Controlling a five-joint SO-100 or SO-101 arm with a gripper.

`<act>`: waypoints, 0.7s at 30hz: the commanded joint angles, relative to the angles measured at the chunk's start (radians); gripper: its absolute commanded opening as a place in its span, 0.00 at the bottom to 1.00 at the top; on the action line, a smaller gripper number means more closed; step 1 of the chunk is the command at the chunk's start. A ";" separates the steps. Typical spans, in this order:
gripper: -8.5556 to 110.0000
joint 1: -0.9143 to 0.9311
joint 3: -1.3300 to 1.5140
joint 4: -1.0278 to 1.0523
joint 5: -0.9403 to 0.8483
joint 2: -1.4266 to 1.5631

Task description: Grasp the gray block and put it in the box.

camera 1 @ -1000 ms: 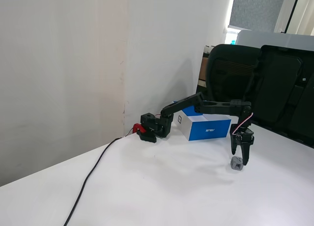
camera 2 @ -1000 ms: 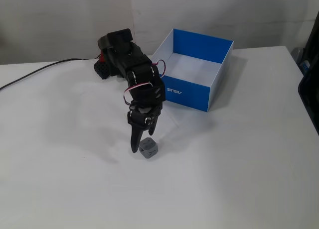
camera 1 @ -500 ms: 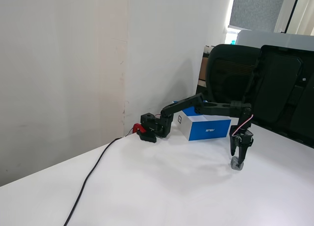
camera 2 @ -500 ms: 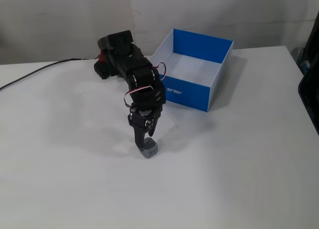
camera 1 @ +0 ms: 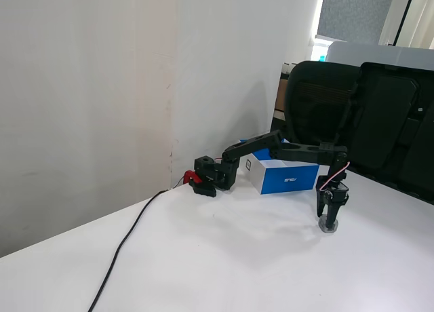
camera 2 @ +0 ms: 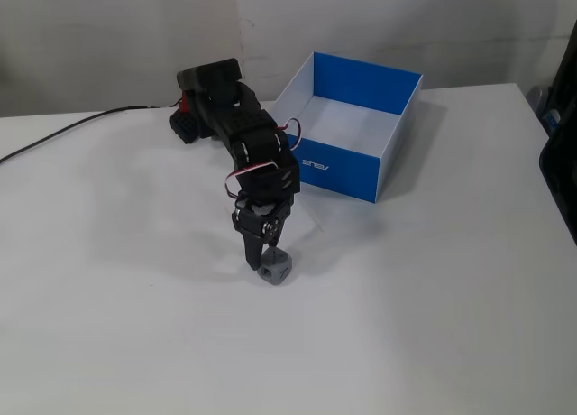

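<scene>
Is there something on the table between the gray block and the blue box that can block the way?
Nothing visible does. The gray block sits under the gripper, and only bare white table lies between it and the box.

Work surface: my flat white table [camera 2: 433, 334] and the items resting on it.

My black arm base [camera 2: 200, 99] stands at the far edge by the wall, with a black cable [camera 2: 54, 137] trailing off it across the tabletop. The shallow rectangular box, blue outside and white inside [camera 2: 347, 158], sits just beside my base. The tiny gray cube [camera 2: 274, 272] rests on the tabletop, nearer the camera than the box and apart from it.
</scene>
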 commanded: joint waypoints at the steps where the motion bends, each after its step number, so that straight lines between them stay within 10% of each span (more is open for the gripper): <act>1: 0.07 0.006 -0.080 0.041 -0.008 0.028; 21: 0.07 -0.003 0.181 0.041 -0.008 0.321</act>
